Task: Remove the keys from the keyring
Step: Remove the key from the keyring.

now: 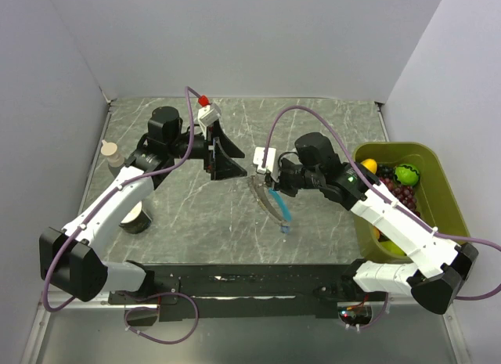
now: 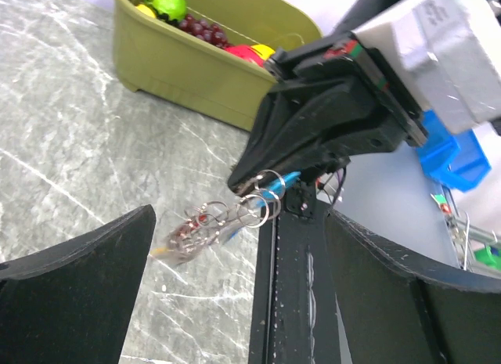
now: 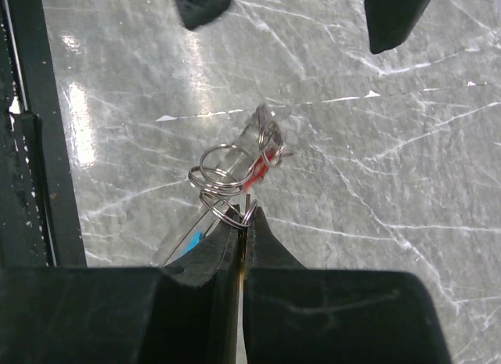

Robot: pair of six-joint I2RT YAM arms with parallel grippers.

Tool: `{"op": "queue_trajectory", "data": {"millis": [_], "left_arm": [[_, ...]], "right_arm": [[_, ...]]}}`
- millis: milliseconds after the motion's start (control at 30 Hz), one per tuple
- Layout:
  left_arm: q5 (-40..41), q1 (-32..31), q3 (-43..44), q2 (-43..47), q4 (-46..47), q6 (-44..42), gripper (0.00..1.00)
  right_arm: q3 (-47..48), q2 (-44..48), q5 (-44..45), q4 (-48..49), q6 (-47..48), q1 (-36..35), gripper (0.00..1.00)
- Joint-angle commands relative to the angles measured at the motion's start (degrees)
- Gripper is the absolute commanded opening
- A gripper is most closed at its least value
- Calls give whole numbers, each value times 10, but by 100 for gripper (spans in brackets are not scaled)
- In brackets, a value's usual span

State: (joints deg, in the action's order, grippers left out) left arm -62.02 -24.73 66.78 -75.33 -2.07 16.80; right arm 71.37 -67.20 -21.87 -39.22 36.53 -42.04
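Grey marbled tabletop (image 1: 196,215) is filling the middle of the booth, and both arms are reaching over it towards each other. The right gripper (image 3: 245,223) is pinching one loop of the keyring (image 3: 223,184), jaws pressed together on the wire. The rest of the bundle is hanging below and away from it, well above the stone. From above, its long axis is running on a slant from that pincer towards the near edge, with the light-blue strip (image 1: 280,207) trailing lowest. A red key (image 3: 262,164) is showing among the rings.

The left gripper (image 2: 240,211) is facing the bundle head-on, fingers spread wide and holding nothing. The rings are lying just ahead of its tips, in line with the gap. As the free arm, it looks the one placed to pick off a key. Its forearm is stretching across from the left, wrist turned towards the right arm's fingers.
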Motion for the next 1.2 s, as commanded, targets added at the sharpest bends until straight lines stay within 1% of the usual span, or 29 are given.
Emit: {"op": "queue_trajectory", "data": {"millis": [0,100,267,367,500,567,600,633,800,833,900,1000,1033,1100,1167], "left_arm": [[-40,-13,21,17,-10,-32,93],[-34,-28,30,12,-32,-58,88],[-11,-60,62,6,-96,-111,76],[11,-78,77,3,-122,-139,72],[38,-95,88,-1,-140,-162,69],[50,-102,92,-3,-144,-162,65],[54,-106,94,-5,-149,-184,63],[59,-109,97,-5,-152,-188,60],[93,-124,97,-14,-160,-202,55],[96,-125,97,-16,-160,-203,52],[104,-131,100,-20,-165,-210,50],[110,-139,108,-26,-172,-217,40],[113,-140,112,-28,-174,-218,34],[126,-146,113,-32,-177,-222,34],[129,-149,114,-34,-175,-221,28]], "right_arm": [[35,18,10,23,-12,-5,0],[40,10,12,27,-30,-5,0],[53,-8,2,26,-55,-1,0],[61,-21,-18,20,-66,3,0],[62,-28,-44,15,-78,12,0],[62,-28,-50,13,-81,16,0],[63,-29,-50,12,-82,17,0],[63,-28,-52,13,-83,19,0],[65,-17,-77,10,-92,33,0],[66,-15,-78,8,-94,35,0],[68,-14,-81,8,-96,36,0],[66,-14,-83,11,-99,40,0],[65,-14,-85,13,-101,42,0],[64,-14,-86,13,-103,43,0],[62,-12,-88,15,-103,44,0]]}}
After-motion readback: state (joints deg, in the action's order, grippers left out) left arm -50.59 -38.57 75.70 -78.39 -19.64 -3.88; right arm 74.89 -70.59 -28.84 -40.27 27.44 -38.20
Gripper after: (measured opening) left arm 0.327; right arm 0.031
